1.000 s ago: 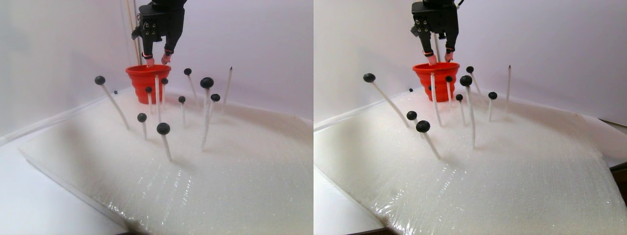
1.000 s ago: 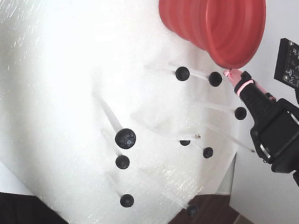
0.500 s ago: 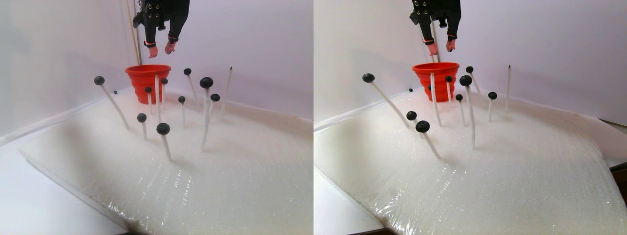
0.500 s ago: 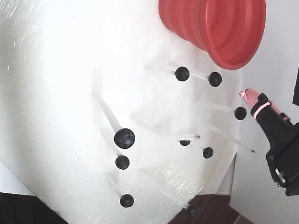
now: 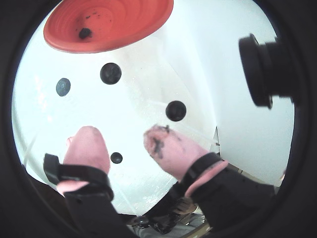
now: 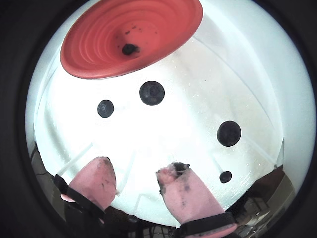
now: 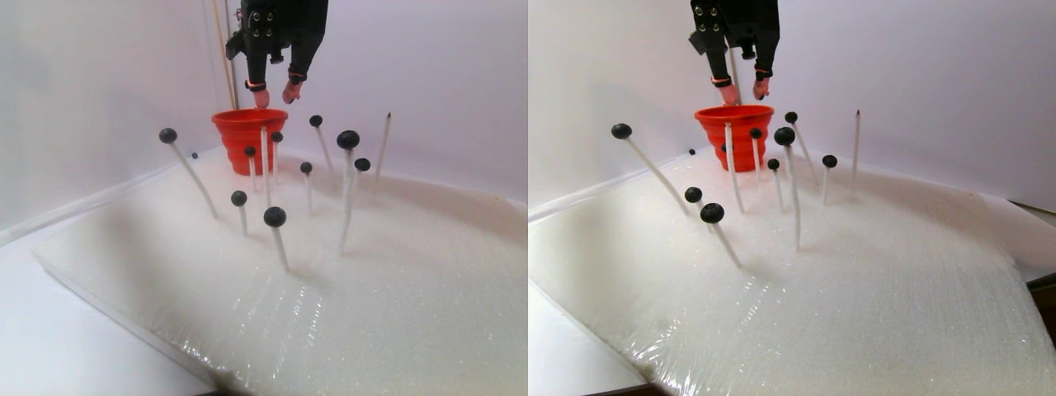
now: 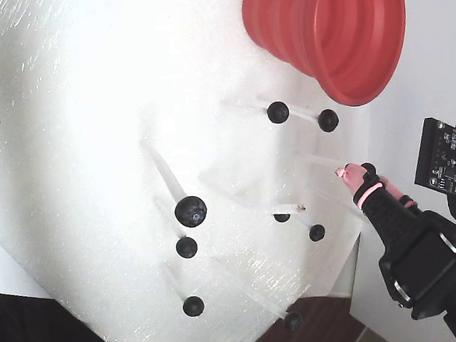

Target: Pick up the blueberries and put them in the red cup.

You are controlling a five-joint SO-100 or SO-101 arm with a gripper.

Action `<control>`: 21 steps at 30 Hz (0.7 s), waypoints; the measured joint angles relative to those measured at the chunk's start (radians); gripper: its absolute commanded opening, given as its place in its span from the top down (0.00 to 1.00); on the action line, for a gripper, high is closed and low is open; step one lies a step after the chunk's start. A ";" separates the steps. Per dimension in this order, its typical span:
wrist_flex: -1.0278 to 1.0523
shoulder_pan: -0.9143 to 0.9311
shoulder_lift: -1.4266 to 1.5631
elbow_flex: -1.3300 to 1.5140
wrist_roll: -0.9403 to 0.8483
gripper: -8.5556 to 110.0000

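The red cup (image 7: 243, 132) stands at the far end of the foam sheet, and one blueberry (image 6: 129, 49) lies at its bottom in both wrist views. Several blueberries (image 7: 275, 217) sit on thin white sticks in front of it; the largest (image 8: 191, 211) shows in the fixed view. My gripper (image 7: 275, 96) hangs open and empty just above and right of the cup rim. In both wrist views its pink, stained fingertips (image 5: 86, 144) straddle bare foam, with a berry (image 5: 116, 157) far below between them. In the fixed view the gripper (image 8: 352, 172) is below the cup.
A white foam sheet (image 7: 371, 289) under clear film holds all the sticks. One bare pointed stick (image 7: 384, 144) stands to the right of the berries. White walls close in behind and to the left. A black camera lens (image 5: 267, 72) juts in at the right of a wrist view.
The open gripper rose from the cup rim, then shifted away from the cup toward the berries and came down a little. It now covers one berry in the fixed view.
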 measured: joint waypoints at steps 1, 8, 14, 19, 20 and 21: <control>0.000 0.000 0.000 0.000 0.003 0.78; -0.040 0.015 0.002 0.025 0.006 0.78; -0.075 0.018 0.000 0.025 0.006 0.78; -0.110 0.018 -0.014 0.025 0.006 0.78; -0.115 0.018 -0.021 0.025 0.006 0.78; -0.123 0.018 -0.031 0.025 0.009 0.78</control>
